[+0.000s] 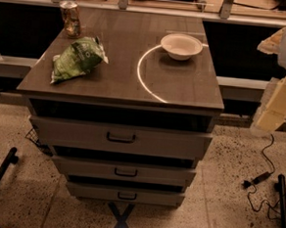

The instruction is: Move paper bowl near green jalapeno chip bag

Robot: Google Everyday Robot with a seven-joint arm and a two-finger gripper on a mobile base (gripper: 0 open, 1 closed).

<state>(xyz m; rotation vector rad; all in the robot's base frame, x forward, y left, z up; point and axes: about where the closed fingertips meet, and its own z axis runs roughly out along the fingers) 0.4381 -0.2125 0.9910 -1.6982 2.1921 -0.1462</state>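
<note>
The paper bowl is off-white and stands upright at the back right of the cabinet top. The green jalapeno chip bag lies wrinkled at the left of the same top, well apart from the bowl. My gripper hangs at the right edge of the camera view, beside the cabinet and above the level of its top, away from both the bowl and the bag. It holds nothing that I can see.
A metallic drink can stands at the back left corner behind the bag. The cabinet has three drawers in front. A cable and plug lie on the speckled floor at the right. Shelving runs behind the cabinet.
</note>
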